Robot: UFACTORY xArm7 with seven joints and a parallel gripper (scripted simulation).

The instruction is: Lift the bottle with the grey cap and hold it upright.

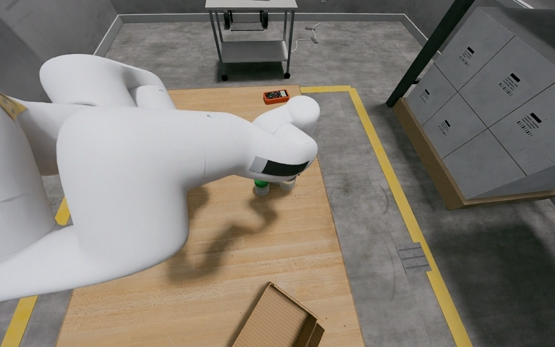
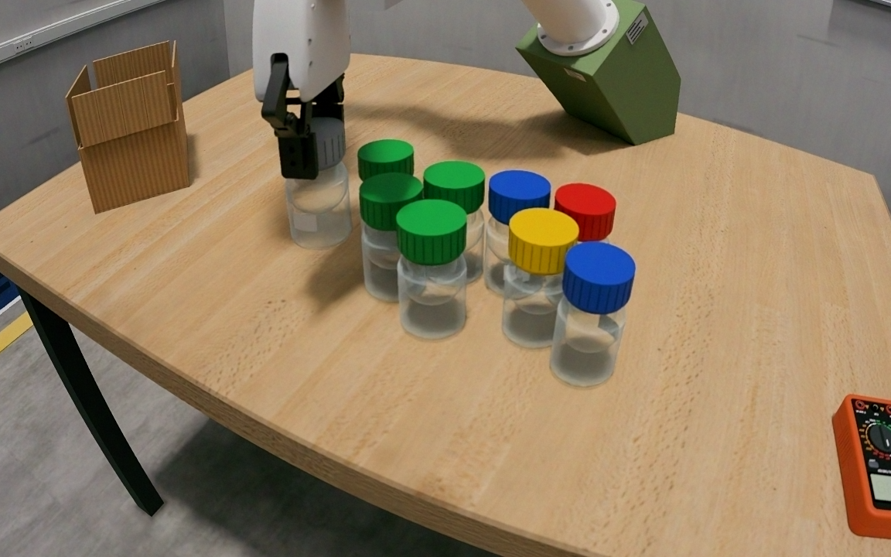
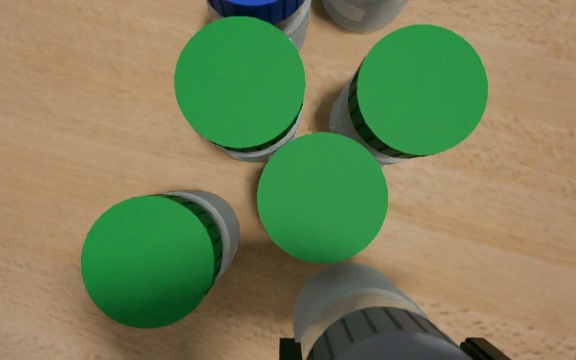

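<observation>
Pinching the grey-capped bottle (image 2: 318, 197) by its ribbed cap, my hand (image 2: 310, 148) seems right: rigid, smooth-looking clear body, likely light.

An open brown corrugated cardboard box (image 2: 131, 131) stands upright at the far left of the light wooden table (image 2: 711, 277). An orange handheld multimeter (image 2: 882, 465) lies flat at the near right corner, well apart from the box. On the grey floor beyond the table stand a grey metal trolley (image 1: 251, 5) and a pallet of grey labelled cartons (image 1: 499, 112).
</observation>
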